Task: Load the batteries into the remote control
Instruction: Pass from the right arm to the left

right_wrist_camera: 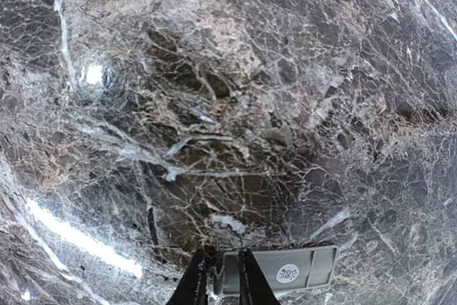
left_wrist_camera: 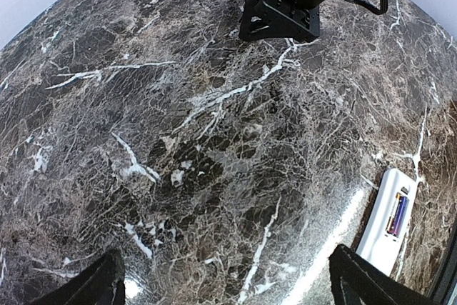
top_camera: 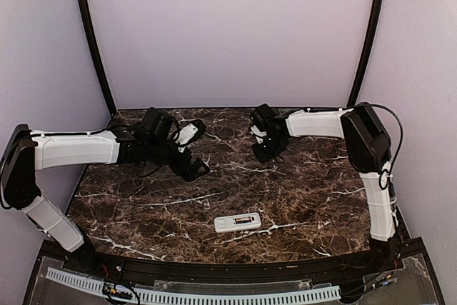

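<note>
Right jaws are cut off at 6 o'clock of the right wrist view, only the tips showing. They are nearly together, around the left end of a flat grey cover that lies on the surface. The cover's lower edge is just inside the frame, and its round mark is too small to read.

Left jaws are spread wide and hold nothing. In the left wrist view only the two fingertips show, in the bottom corners.

The remote control lies bay-up at 6 o'clock of the top view, near the front edge and well apart from both arms. In the left wrist view it sits at 4 o'clock, a little way in from the frame edge. The batteries are in the bay, dark with orange marks — cannot tell whether one or two.

Bare marble runs between the jaws and the remote. Walls close off the far side at 12 o'clock.
</note>
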Controlling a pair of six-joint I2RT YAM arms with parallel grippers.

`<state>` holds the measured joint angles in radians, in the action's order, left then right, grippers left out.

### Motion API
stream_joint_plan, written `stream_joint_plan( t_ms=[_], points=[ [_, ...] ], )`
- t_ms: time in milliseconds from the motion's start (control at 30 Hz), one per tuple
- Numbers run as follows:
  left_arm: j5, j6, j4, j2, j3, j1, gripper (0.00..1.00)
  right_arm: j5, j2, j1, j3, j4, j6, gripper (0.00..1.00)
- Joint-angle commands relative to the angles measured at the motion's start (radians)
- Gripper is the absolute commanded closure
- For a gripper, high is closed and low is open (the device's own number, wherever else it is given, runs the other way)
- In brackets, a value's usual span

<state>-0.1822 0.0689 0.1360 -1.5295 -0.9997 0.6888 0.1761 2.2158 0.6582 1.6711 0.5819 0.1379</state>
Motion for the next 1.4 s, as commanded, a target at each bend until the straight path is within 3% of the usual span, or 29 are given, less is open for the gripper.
stream_joint_plan(
  t_ms=[0,233,467,1067,1367],
  points=[
    [-0.014,0.015,0.006,0.015,0.004,-0.007,0.01,0.029,-0.018,0.021,-0.014,0.058,0.004,0.84],
    [-0.017,0.020,0.005,0.017,0.004,-0.006,0.01,0.051,-0.021,0.026,-0.022,0.063,0.011,0.88],
    [-0.016,0.025,0.006,0.020,0.006,-0.006,0.01,0.013,-0.019,0.026,-0.033,0.056,0.018,1.00],
    [-0.046,0.067,-0.024,0.044,0.029,-0.007,0.01,-0.148,-0.179,0.025,-0.071,0.062,0.021,1.00],
    [-0.156,0.122,-0.158,0.131,0.106,-0.006,0.04,-0.367,-0.321,0.065,-0.070,0.115,-0.198,1.00]
  ],
)
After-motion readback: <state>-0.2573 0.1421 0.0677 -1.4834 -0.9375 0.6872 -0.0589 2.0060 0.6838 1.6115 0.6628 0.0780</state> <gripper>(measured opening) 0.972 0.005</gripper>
